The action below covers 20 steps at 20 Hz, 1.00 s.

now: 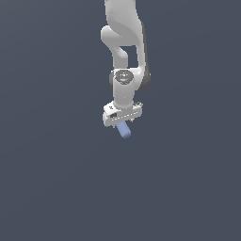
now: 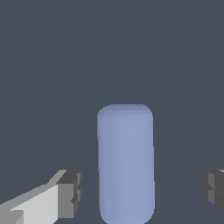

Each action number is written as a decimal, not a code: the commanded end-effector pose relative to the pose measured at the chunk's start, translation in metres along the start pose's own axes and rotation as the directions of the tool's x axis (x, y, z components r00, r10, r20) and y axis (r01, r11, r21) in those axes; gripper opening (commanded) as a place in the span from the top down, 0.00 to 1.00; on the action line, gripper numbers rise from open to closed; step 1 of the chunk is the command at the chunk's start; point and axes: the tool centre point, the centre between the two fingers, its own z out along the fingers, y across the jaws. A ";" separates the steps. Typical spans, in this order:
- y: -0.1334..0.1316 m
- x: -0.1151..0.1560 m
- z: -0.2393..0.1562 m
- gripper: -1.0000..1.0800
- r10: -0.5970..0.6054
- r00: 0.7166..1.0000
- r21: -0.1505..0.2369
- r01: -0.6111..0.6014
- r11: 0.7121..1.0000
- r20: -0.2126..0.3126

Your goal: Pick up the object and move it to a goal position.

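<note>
Object (image 2: 125, 164) between spread jaws

The ground around me is one flat, dark grey surface (image 1: 52, 188), bare on every side in the exterior view. The only thing standing in my path is the peg (image 2: 125, 164), a stubby pale blue cylinder with rounded ends. In the wrist view it lies between my two fingertips (image 2: 70, 194), with a clear gap of grey on each side, so neither pad touches it. My jaws (image 1: 122, 123) stand spread wider than the peg. In the exterior view the peg (image 1: 124, 130) pokes out just below my white hand; how near it lies to the surface I cannot tell. My own arm (image 1: 123, 44) fills the space above.
</note>
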 end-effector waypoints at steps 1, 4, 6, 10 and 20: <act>-0.003 -0.004 0.003 0.04 -0.019 1.000 0.001 0.019 1.000 -0.002; -0.005 -0.005 0.004 0.04 -0.026 1.000 0.001 0.026 1.000 -0.002; -0.004 -0.005 0.004 0.04 -0.021 1.000 0.001 0.021 1.000 -0.001; -0.004 -0.005 0.011 0.04 -0.022 1.000 0.001 0.022 1.000 -0.001; -0.005 -0.006 0.050 0.04 -0.025 1.000 0.001 0.025 1.000 -0.002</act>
